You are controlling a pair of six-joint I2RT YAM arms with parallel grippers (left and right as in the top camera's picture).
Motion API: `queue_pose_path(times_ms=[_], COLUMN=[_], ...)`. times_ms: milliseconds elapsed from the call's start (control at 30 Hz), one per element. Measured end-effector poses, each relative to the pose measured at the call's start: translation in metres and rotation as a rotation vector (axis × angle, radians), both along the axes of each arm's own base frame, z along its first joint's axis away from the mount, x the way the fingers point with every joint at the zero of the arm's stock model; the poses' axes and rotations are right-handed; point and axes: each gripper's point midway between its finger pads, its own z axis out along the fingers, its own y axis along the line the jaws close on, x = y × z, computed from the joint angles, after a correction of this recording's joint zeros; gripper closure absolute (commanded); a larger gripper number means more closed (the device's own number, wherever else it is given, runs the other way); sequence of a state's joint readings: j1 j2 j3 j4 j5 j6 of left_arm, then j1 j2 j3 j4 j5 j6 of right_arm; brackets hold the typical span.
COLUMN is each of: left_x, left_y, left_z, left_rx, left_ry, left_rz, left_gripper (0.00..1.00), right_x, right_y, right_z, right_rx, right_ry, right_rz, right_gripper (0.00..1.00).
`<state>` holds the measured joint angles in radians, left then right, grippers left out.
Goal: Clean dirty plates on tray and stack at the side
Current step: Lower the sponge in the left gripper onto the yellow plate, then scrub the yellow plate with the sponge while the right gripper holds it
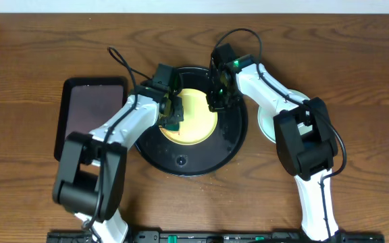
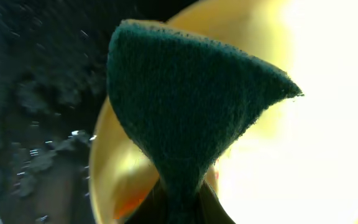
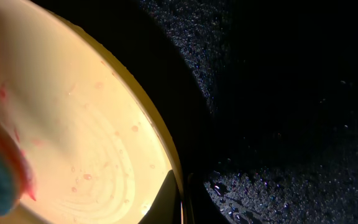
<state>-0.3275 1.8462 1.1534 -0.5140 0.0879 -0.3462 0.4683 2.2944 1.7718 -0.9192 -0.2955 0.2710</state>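
1. My left gripper (image 1: 173,116) is clenched on a dark green scouring pad (image 1: 175,123). In the left wrist view the pad (image 2: 185,106) fans up from the gripper (image 2: 179,208) at the bottom edge.
2. The pad lies over the 9 o'clock side of the pale yellow round plastic plate (image 1: 196,116). Whether it touches the plate (image 2: 303,143) I cannot tell.
3. The plate lies in the large round glossy black tray (image 1: 181,160), a little toward 12 o'clock of the tray's centre.
4. My right gripper (image 1: 217,100) is at the plate's 2 o'clock edge. The right wrist view shows it (image 3: 180,199) closed on the rim of the plate (image 3: 73,124), with the wet black tray (image 3: 278,93) beyond.
5. There are thin red smears (image 3: 4,93) on the plate face.
6. A pale blue-green round plate (image 1: 267,128) lies on the brown wooden worktop (image 1: 356,61) at the tray's 3 o'clock, partly under my right arm.
7. A dark rectangular tray (image 1: 90,111) lies at 9 o'clock.
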Motion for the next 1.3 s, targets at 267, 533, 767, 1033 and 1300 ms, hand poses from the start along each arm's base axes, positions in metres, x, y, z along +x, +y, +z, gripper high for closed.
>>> queue_pose_path(times_ms=[267, 533, 767, 1033, 1300], left_x=[-0.014, 0.003, 0.047, 0.055, 0.018], left_y=[-0.036, -0.051, -0.026, -0.007, -0.017], left_z=[0.004, 0.013, 0.019, 0.01, -0.001], left_rx=[-0.187, -0.228, -0.044, 0.067, -0.007], left_ry=[0.046, -0.056, -0.243, -0.256, -0.091], left_rz=[-0.183, -0.294, -0.243, -0.201, -0.275], left_gripper=[0.89, 0.92, 0.92, 0.92, 0.92], right_x=[0.0, 0.0, 0.0, 0.0, 0.001], right_y=[0.0, 0.0, 0.0, 0.0, 0.001], right_z=[0.0, 0.0, 0.0, 0.0, 0.0], right_rx=[0.0, 0.0, 0.0, 0.0, 0.002], right_ry=[0.0, 0.0, 0.0, 0.0, -0.004], right_rz=[0.0, 0.0, 0.0, 0.0, 0.0], right_gripper=[0.99, 0.99, 0.99, 0.99, 0.99])
